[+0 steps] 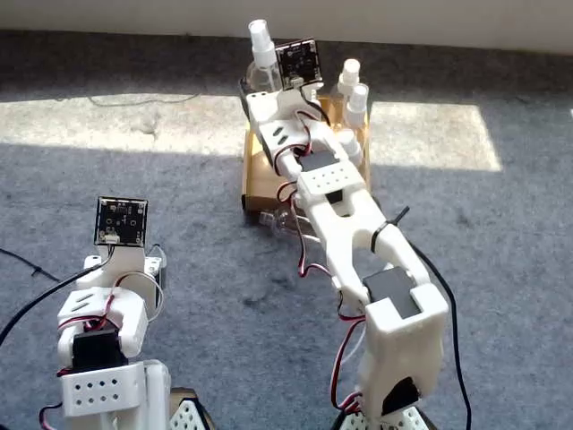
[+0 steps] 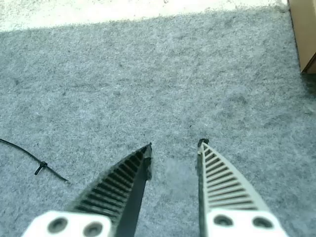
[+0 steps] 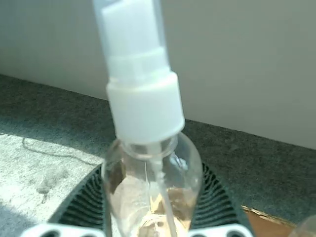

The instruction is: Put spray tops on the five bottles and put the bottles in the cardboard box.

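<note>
The right gripper [image 3: 150, 202] clamped the bottle [image 3: 145, 133] below its neck; it looked light, rigid, slippery. The left gripper [image 2: 176, 143] gaped, empty.

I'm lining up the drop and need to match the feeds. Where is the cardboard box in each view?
High view: the cardboard box sits at upper centre, half in the sunlit strip of carpet.
Left wrist view: its corner lies ahead of the open left gripper, off to one side.
Right wrist view: a brown edge shows behind the clear bottle.
Shared landmark: the sunlit strip of carpet.
</note>
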Robot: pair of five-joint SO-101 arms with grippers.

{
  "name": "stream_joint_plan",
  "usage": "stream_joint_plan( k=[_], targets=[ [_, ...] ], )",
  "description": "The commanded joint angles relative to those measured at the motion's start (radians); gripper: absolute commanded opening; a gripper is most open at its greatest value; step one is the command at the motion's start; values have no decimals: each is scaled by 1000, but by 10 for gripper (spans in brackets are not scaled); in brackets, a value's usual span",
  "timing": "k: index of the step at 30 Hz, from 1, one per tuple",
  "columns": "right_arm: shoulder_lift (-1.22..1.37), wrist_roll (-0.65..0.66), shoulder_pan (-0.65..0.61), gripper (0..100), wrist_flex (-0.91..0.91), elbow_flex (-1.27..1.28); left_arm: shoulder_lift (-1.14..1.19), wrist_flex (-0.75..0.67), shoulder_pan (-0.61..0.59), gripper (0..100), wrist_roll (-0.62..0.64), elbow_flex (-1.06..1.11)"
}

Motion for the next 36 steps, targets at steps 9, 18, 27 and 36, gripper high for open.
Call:
stream_joint_plan(
  k=[9, 18, 27, 36],
  targets=[
    [84, -3, 39, 5, -27, -65, -10, -15, 19, 147, 3, -5],
    [177, -5, 42, 5, -38, -67, -10, -15, 19, 147, 3, -5],
    [188, -6, 42, 5, -134, -59, -10, -15, 19, 147, 3, -4],
    [191, -5, 19, 5, -136, -61, -10, -15, 19, 147, 3, -4]
  ],
)
